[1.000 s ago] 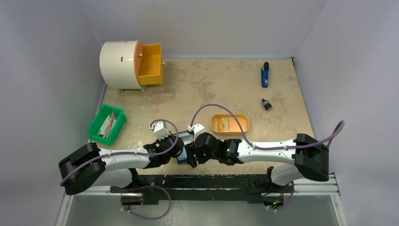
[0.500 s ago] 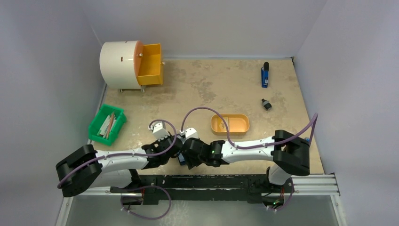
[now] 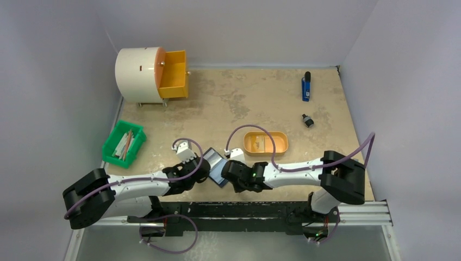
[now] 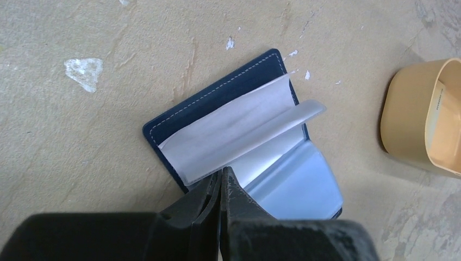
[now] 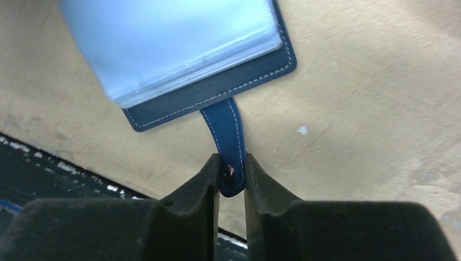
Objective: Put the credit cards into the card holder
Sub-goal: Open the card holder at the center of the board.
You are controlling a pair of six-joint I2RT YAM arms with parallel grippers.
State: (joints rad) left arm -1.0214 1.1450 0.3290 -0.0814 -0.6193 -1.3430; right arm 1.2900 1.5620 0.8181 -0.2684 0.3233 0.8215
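Note:
The navy card holder lies open on the table between the two grippers, its clear inner pockets facing up. My right gripper is closing on the holder's snap tab, at the table's near edge. My left gripper is shut, and its tips rest against the near edge of a clear pocket. I cannot tell whether the tips pinch that pocket. A pale credit card lies inside the orange oval tray, and it shows again as the card at the right of the left wrist view.
A white drum with an open orange drawer stands at the back left. A green bin of sticks sits at the left edge. A blue object and a small black object lie at the back right.
The right gripper has shifted right and is closing on the snap tab. The card holder, earlier hidden between the two grippers, now lies spread open. The left arm has barely moved.

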